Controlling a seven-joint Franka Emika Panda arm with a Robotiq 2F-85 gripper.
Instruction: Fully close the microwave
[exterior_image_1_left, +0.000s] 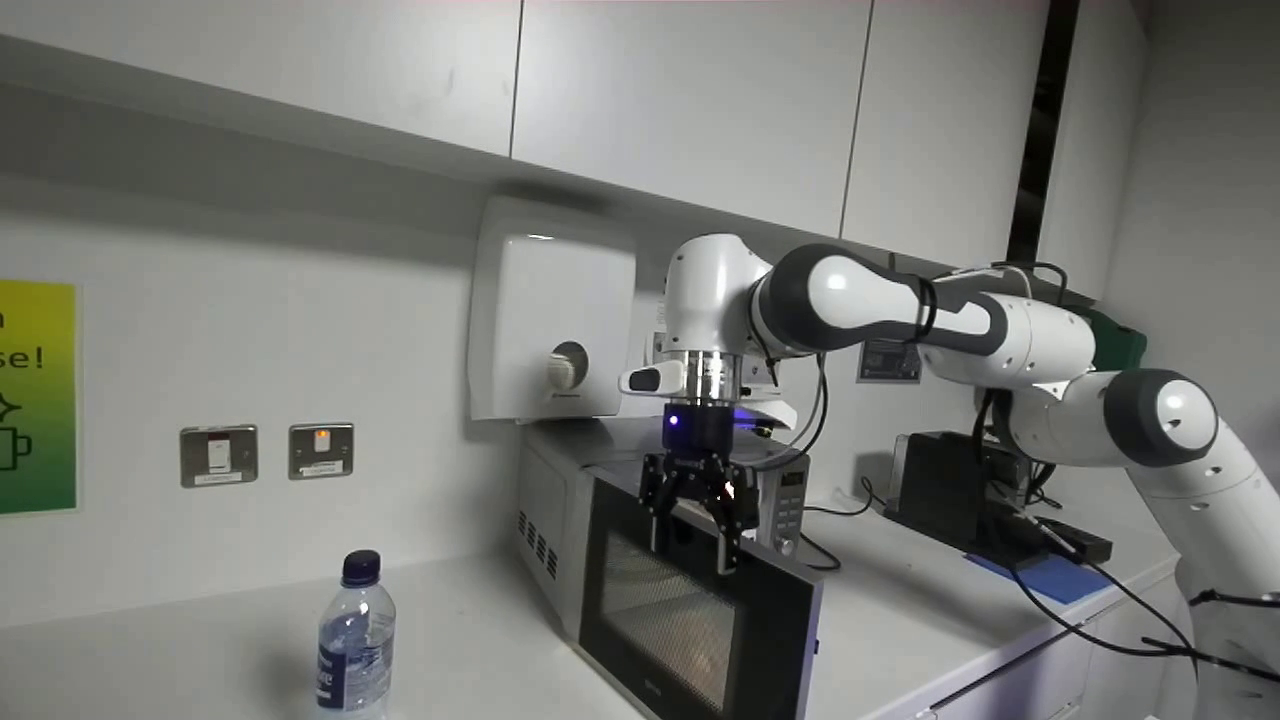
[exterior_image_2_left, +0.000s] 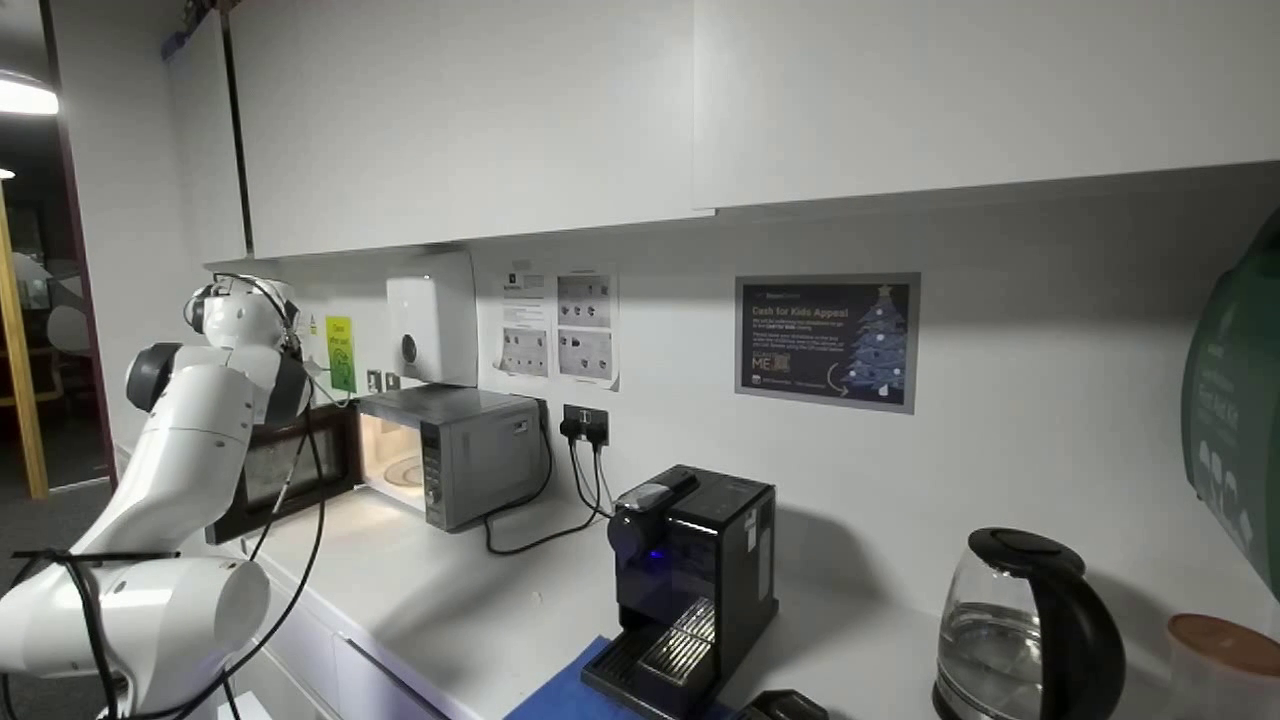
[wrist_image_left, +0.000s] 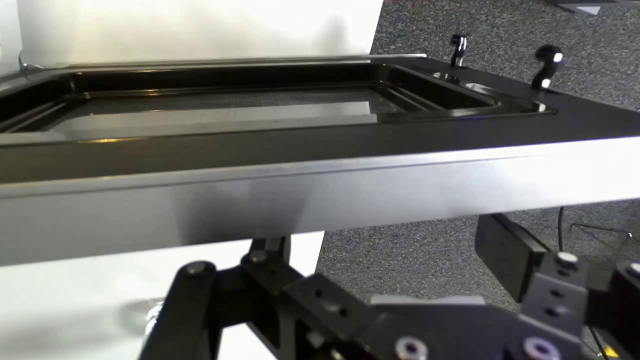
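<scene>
The silver-grey microwave (exterior_image_1_left: 548, 510) stands on the counter; it also shows in an exterior view (exterior_image_2_left: 490, 455), lit inside. Its dark windowed door (exterior_image_1_left: 665, 620) stands wide open, swung out over the counter's front. The arm partly hides the door (exterior_image_2_left: 285, 465) in an exterior view. My gripper (exterior_image_1_left: 692, 556) points down at the door's outer face, near the top edge. In the wrist view, the door's silver top edge (wrist_image_left: 325, 197) crosses above my open gripper (wrist_image_left: 382, 232) and hides parts of the fingertips. Nothing is between the fingers. I cannot tell whether they touch the door.
A water bottle (exterior_image_1_left: 355, 640) stands on the counter beside the microwave. A white dispenser (exterior_image_1_left: 555, 310) hangs above it, under wall cupboards (exterior_image_1_left: 690, 100). A black coffee machine (exterior_image_2_left: 700, 580), a kettle (exterior_image_2_left: 1030, 630) and loose cables (exterior_image_2_left: 520, 545) are on the counter's other side.
</scene>
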